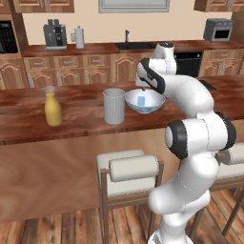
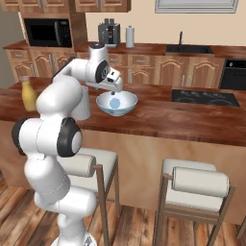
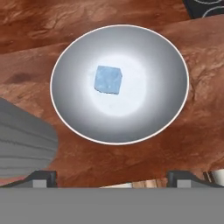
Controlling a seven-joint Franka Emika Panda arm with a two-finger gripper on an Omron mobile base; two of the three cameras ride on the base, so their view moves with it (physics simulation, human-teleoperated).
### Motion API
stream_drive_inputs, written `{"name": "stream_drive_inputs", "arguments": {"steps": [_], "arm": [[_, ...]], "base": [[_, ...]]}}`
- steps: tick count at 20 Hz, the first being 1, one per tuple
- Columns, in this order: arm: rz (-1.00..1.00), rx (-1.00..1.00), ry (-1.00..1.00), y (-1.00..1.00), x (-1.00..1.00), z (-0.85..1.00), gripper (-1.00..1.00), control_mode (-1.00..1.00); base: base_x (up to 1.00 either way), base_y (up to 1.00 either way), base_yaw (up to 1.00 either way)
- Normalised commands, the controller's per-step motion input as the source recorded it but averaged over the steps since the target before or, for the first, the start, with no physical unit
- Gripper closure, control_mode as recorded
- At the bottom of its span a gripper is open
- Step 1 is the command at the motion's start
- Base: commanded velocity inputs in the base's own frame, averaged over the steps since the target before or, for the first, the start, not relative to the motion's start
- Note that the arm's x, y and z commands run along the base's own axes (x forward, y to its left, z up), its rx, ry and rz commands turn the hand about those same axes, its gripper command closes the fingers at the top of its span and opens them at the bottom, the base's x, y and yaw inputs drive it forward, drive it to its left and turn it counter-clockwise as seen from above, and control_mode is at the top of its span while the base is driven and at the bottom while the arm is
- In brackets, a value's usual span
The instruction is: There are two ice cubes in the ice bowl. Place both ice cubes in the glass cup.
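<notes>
The white ice bowl (image 3: 162,65) stands on the wooden island counter, also seen in the left base view (image 1: 155,104) and the right base view (image 2: 127,108). One pale blue ice cube (image 3: 108,80) lies near its middle (image 1: 141,100) (image 2: 115,102). The grey-white glass cup (image 1: 114,106) stands upright just left of the bowl, partly behind my arm (image 2: 82,103), and its wall shows at the hand view's lower left (image 3: 24,140). My gripper (image 3: 114,178) hangs a little above the bowl (image 1: 144,88) (image 2: 114,89), open, with nothing between its fingers. I cannot see inside the cup.
A yellow bottle (image 1: 53,108) (image 2: 29,95) stands further left on the counter. A black cooktop (image 2: 204,97) is set into the counter to the right. Padded stools (image 1: 128,171) (image 2: 197,185) stand in front of the island.
</notes>
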Motion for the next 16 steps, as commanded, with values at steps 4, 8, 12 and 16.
{"name": "stream_drive_inputs", "arguments": {"steps": [4,8,12,16], "arm": [[0.00,0.00,0.00,-0.08,0.30,-0.18,-1.00,-1.00],[0.00,0.00,0.00,-0.02,0.33,-0.35,-1.00,-1.00],[0.00,0.00,0.02,0.00,0.42,-0.42,-1.00,-1.00],[0.00,0.00,0.05,0.00,0.45,-0.35,-1.00,-1.00]], "base": [[0.00,0.00,0.00],[0.00,0.00,0.00],[0.00,0.00,0.00],[0.00,0.00,0.00]]}}
